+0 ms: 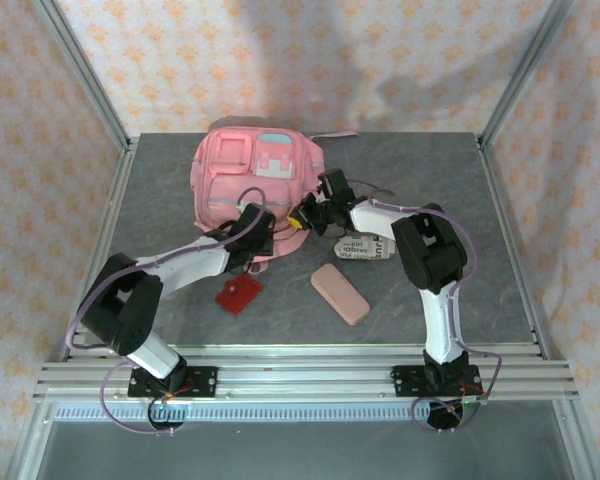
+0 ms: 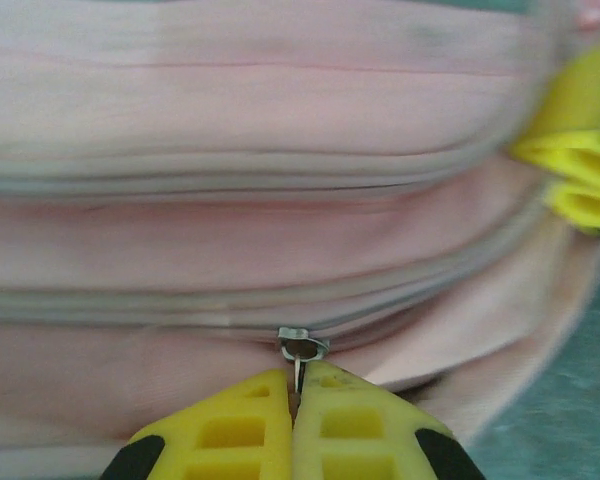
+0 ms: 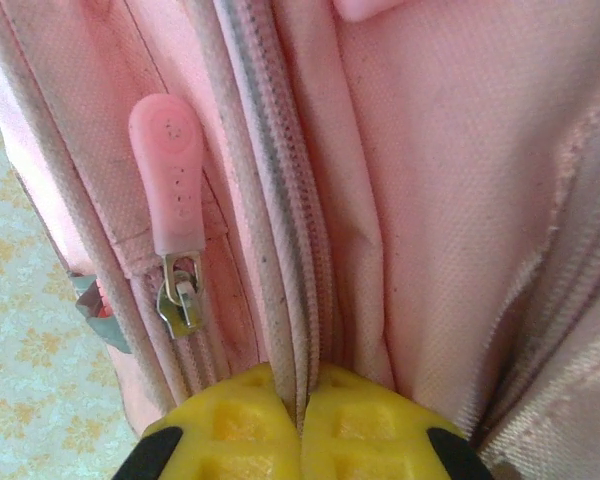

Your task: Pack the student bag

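Observation:
The student bag [image 1: 252, 178] lies flat at the middle back of the table, a big pink backpack with grey zip trims. At the bag's near edge my left gripper [image 1: 263, 240] [image 2: 298, 385] is shut on the thin metal zip pull [image 2: 299, 374] hanging from a silver slider [image 2: 303, 345]. My right gripper [image 1: 302, 220] [image 3: 302, 395] is shut on the bag's grey-and-pink zip seam [image 3: 280, 230] at its near right corner. A pink rubber zip tab [image 3: 167, 165] with a metal slider hangs just left of that seam. The right gripper's yellow fingers [image 2: 580, 165] show in the left wrist view.
A small red card case [image 1: 238, 294] lies near the left forearm. A flat pink pencil case [image 1: 340, 292] sits at centre front. A printed case [image 1: 366, 246] lies under the right arm. Metal frame posts and patterned walls bound the grey table [image 1: 430, 170].

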You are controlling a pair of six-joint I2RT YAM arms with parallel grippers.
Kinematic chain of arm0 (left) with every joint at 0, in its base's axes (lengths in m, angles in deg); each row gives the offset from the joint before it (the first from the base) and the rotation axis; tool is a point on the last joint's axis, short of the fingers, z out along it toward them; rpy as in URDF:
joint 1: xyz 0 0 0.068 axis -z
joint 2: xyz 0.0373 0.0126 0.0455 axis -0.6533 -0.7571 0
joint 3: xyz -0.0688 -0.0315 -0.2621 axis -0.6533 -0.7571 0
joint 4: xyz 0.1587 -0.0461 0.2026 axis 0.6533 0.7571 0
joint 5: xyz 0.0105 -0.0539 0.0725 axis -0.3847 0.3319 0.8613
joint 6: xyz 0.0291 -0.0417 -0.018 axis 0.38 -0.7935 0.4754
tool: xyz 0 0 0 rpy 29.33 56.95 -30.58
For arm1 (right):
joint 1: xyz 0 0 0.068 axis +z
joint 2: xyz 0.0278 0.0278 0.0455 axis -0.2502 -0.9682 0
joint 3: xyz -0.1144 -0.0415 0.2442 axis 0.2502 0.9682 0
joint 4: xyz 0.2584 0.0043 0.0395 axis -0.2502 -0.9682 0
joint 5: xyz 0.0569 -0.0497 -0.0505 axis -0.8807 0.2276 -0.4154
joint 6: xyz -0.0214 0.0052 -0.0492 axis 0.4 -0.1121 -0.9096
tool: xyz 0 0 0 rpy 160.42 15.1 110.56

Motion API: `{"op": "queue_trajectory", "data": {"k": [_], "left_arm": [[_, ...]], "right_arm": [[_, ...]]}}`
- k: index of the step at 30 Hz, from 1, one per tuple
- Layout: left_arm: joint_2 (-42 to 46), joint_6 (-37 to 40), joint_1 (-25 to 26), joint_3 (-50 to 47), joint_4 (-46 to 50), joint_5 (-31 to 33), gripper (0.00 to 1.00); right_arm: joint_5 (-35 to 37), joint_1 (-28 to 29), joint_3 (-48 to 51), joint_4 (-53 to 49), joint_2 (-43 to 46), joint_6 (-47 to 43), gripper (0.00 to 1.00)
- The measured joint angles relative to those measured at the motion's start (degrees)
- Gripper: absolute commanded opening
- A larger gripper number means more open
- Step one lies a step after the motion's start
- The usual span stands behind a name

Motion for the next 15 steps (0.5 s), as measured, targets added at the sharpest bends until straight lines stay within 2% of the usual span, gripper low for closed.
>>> {"op": "queue_trajectory", "data": {"k": [7,12,15], "left_arm": [[7.9,-1.7,-9.5,-6.8,-1.1,1.0,0.0],[8.5,-1.7,-9.7,-6.8,-0.9,-0.4,0.0],[8.3,-1.7,-7.2,-6.4,-0.8,-0.7,0.0]], "right_arm": [[-0.2,-0.3,0.3,0.3,0.3,0.0,0.0],[-0.2,-1.4,-0.5,-0.4,0.4,-0.3,0.0],[0.0,-2.6,-3.3,-3.2,0.4,-1.0,0.0]]}}
